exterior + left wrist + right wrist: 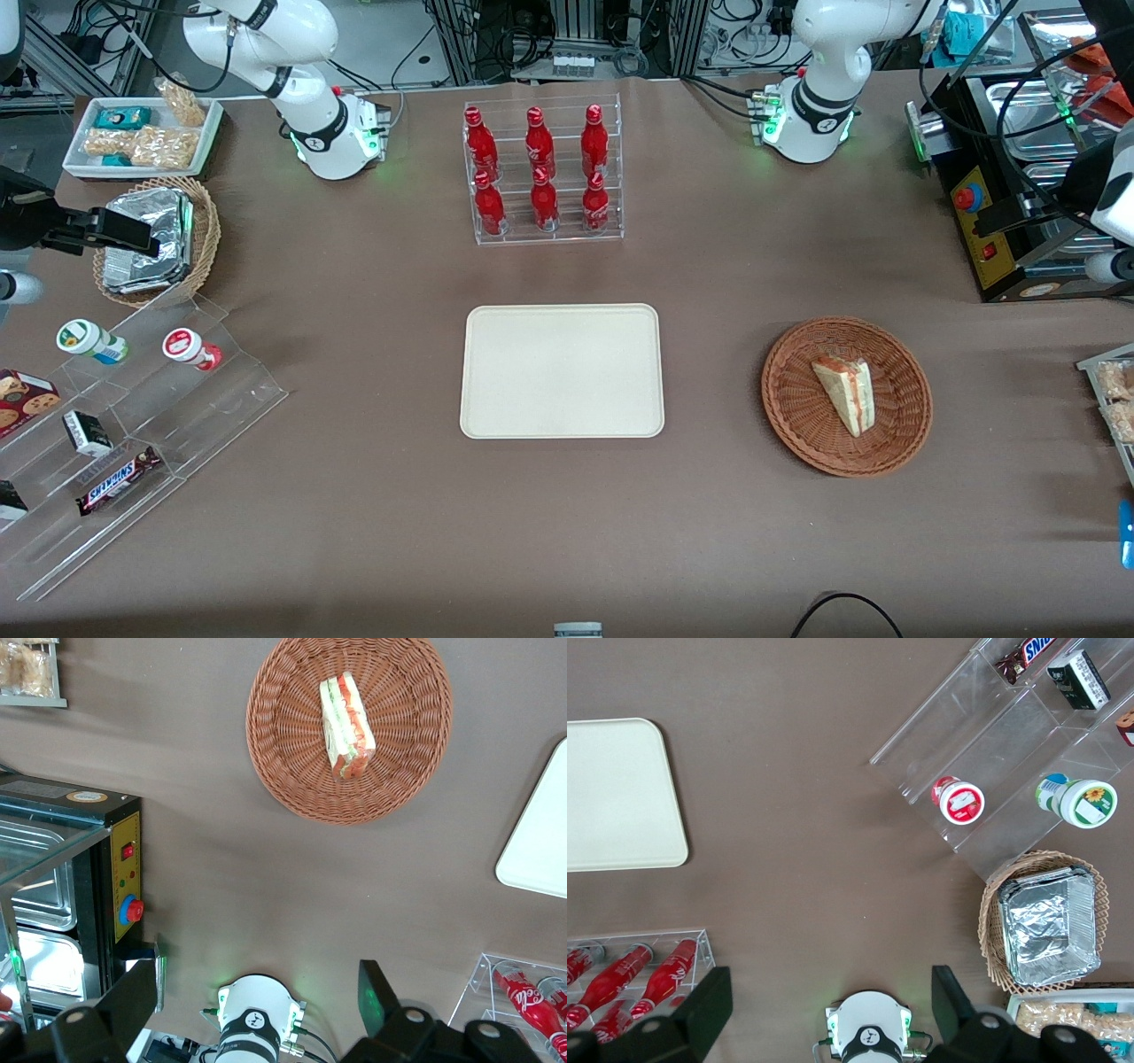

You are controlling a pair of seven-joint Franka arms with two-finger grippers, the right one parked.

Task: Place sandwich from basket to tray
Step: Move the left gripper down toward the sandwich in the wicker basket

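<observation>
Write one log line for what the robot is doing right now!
stage: start | sandwich: in basket | tray: bare | hand: open, high above table, near arm base

A brown table (372, 292) fills the scene; past its edge farthest from the front camera stand cable-strewn metal frames (567, 35).

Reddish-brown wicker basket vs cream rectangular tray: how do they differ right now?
The wide round reddish-brown wicker basket is woven and holds the triangular white-bread sandwich; the flat cream-beige rectangular tray is smooth and bare. The basket lies toward the working arm's end of the table, the tray mid-table. Both rest flat on the brown table. The left gripper hangs open, high above the table, touching neither.
</observation>
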